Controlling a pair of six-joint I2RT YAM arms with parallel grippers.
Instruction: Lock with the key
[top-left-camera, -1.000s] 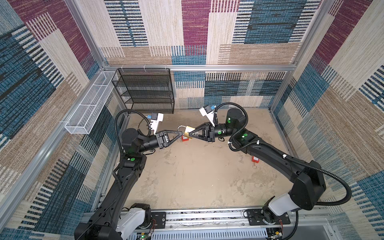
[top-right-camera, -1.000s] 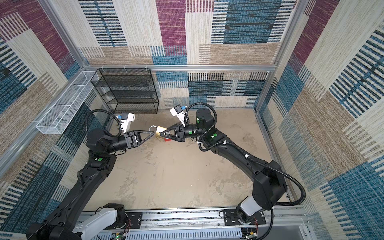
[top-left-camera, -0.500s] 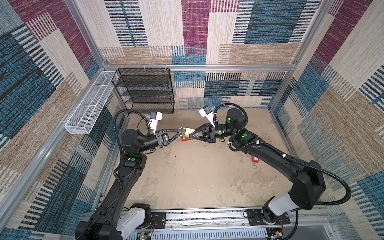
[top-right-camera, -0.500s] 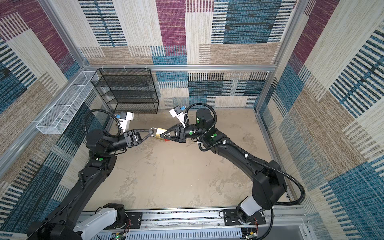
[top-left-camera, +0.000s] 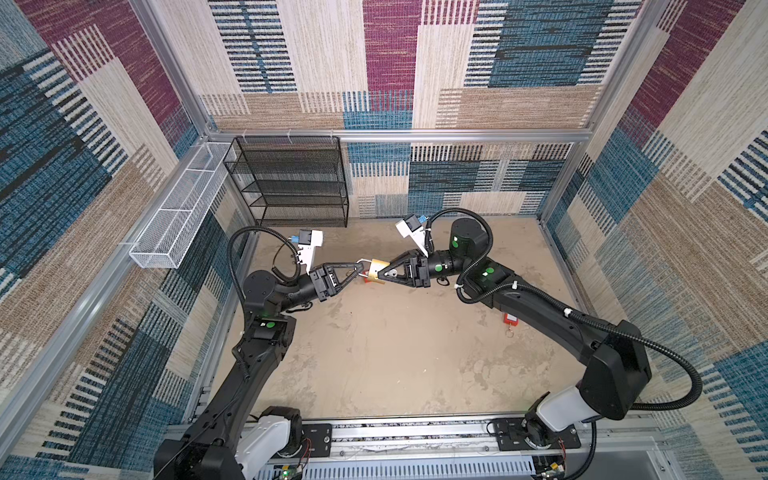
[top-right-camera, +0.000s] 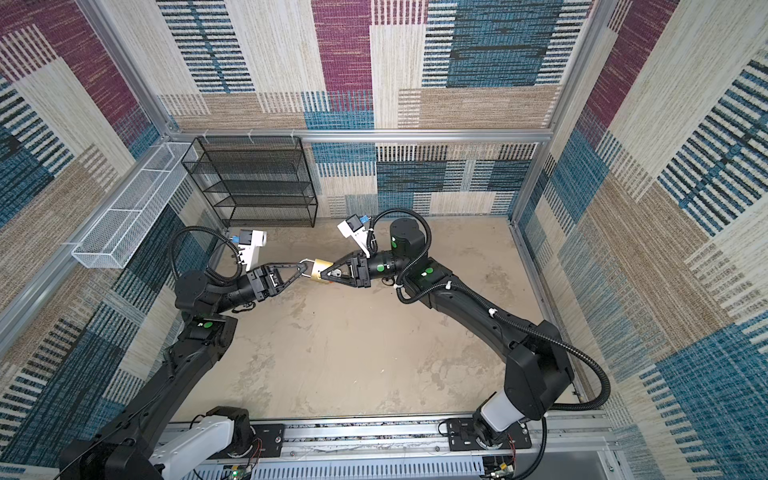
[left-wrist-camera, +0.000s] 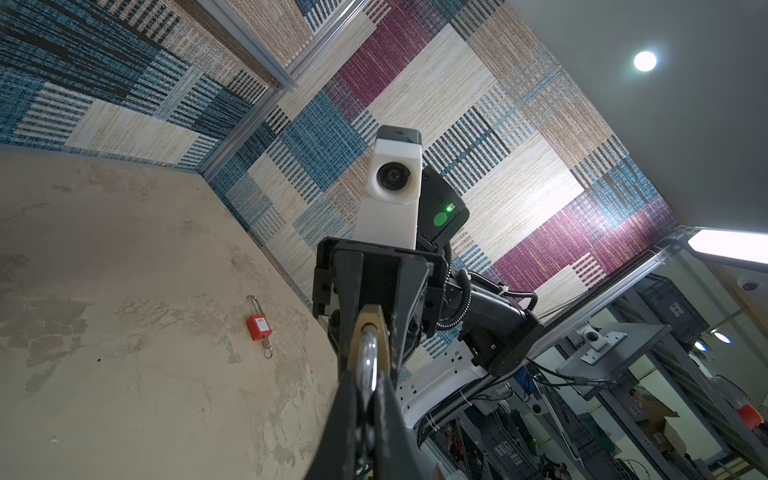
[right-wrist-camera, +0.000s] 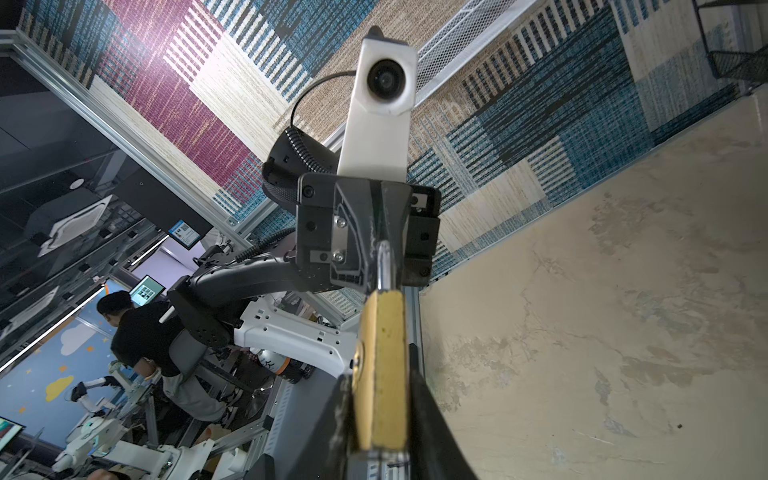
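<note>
Brass padlock (top-left-camera: 379, 271) hanging in mid-air between both arms, left gripper (top-left-camera: 358, 266) clamping tight on its shackle (left-wrist-camera: 368, 353), right gripper (right-wrist-camera: 380, 365) flanking its body, grip unclear, red padlock (left-wrist-camera: 258, 326) lying on floor (top-left-camera: 395, 353)

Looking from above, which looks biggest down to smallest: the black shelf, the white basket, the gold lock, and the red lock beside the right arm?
In a top view:
1. black shelf
2. white basket
3. gold lock (lifted nearer the camera, so less sure)
4. red lock
</note>
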